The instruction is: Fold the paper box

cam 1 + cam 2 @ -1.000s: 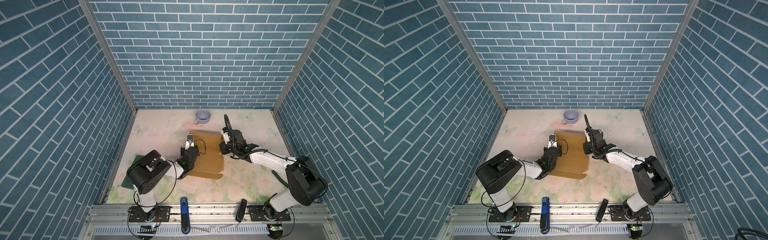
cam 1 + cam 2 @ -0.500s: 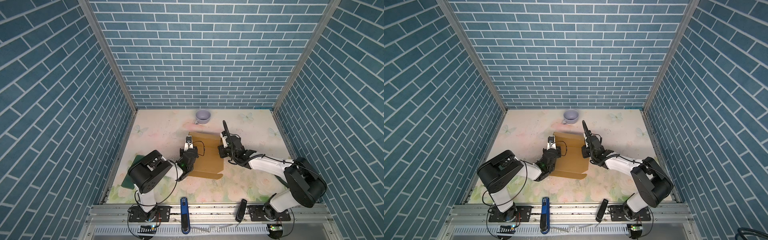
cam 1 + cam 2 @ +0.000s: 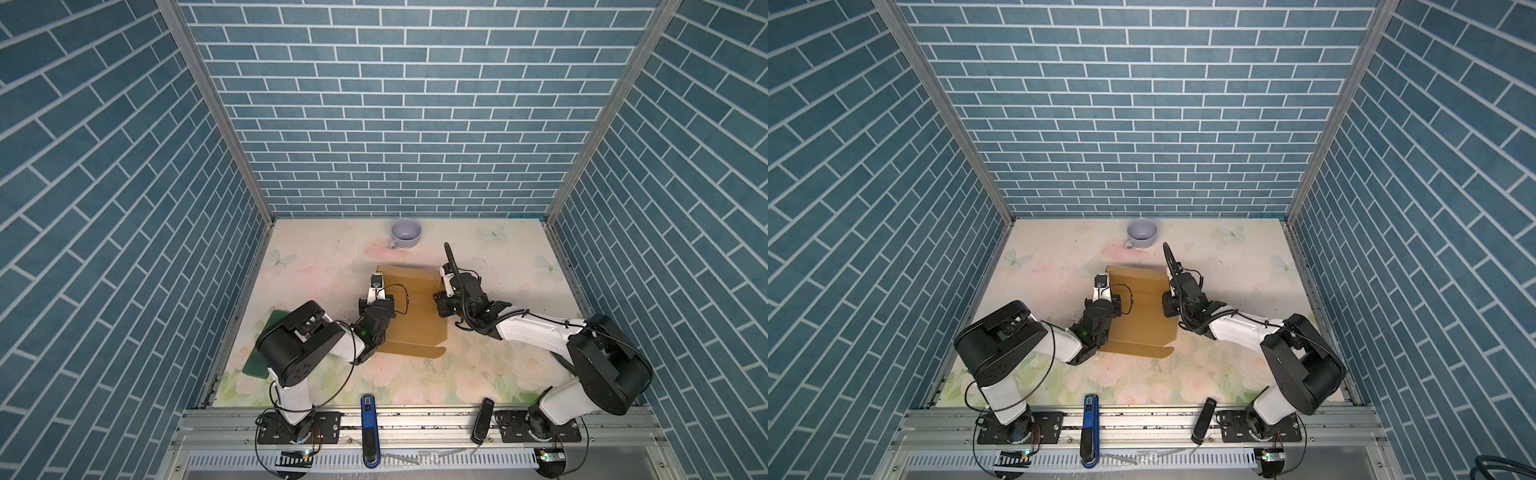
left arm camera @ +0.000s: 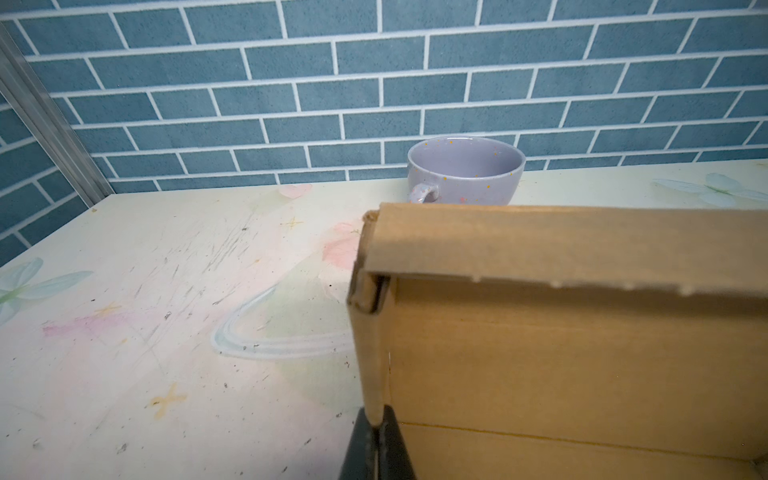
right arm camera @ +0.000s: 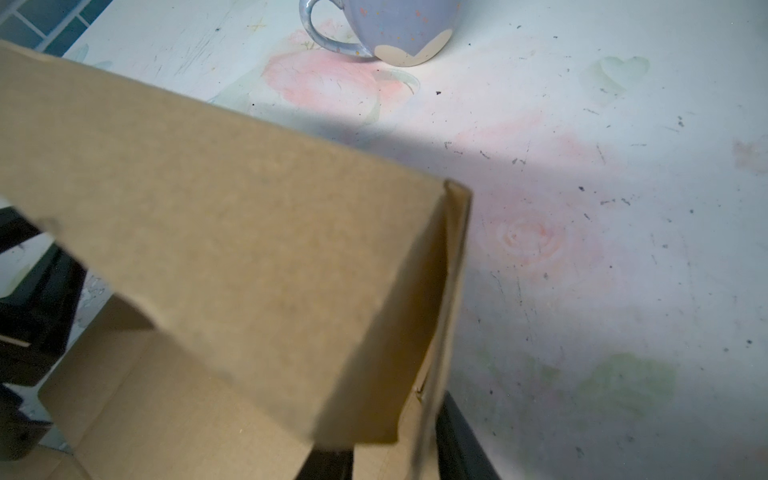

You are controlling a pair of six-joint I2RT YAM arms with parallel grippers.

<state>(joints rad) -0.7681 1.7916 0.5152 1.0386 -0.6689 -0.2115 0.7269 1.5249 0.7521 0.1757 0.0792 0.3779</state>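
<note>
1. Left fingers (image 4: 397, 453): clenched on the left side wall of the paper box (image 4: 561, 353). The thin cardboard edge is pinched between them.
2. Right fingers (image 5: 461, 444): released. They stand apart, one on each side of the box's right side wall, and the gap between them is wider than the wall.
3. Paper box, in both top views (image 3: 415, 320) (image 3: 1142, 316): plain brown, unprinted. It sits on the counter (image 3: 316, 266) about mid-way across, between the two arms. Both side walls are upright. The far flap is raised and leans in over the base; in the right wrist view it is close and blurred. The near flap points toward the front edge of the counter.
4. Lilac mug (image 3: 406, 234): upright, behind the box and near the back wall, apart from the cardboard. Its handle is turned toward the front left.
5. Dark green board (image 3: 259, 349): flat at the left edge of the counter, partly under the left arm.
6. Counter surface: pale floral print, scuffed with dark marks.
</note>
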